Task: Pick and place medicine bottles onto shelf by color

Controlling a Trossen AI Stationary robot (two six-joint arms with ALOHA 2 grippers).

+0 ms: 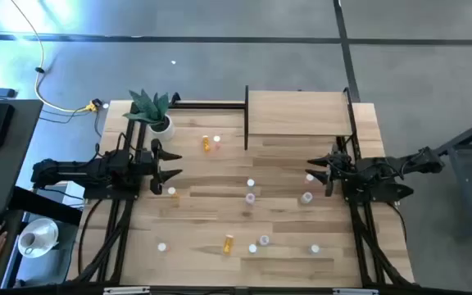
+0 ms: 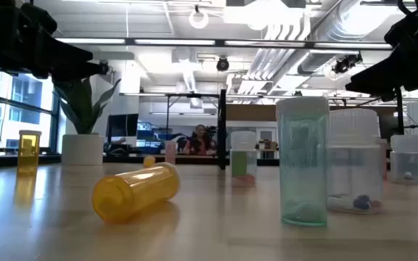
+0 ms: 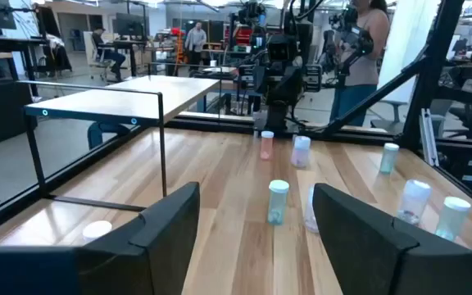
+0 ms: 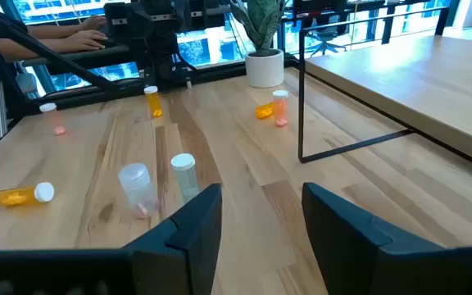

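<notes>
Evidently nothing had been placed: the shelf [image 1: 297,115] at twelve o'clock was seen bare, while the medicine bottles [image 1: 250,197] were scattered over the table [image 1: 195,205]. The left gripper [image 1: 173,162] and right gripper [image 1: 311,169] were held spread, empty.

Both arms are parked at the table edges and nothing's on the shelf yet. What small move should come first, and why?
Probably ease the right gripper toward the small bottle standing just in front of its open fingers. It holds nothing, that bottle is the closest one to either arm, and the shelf lies bare on the same side. The left gripper, also open and empty, can wait.
</notes>
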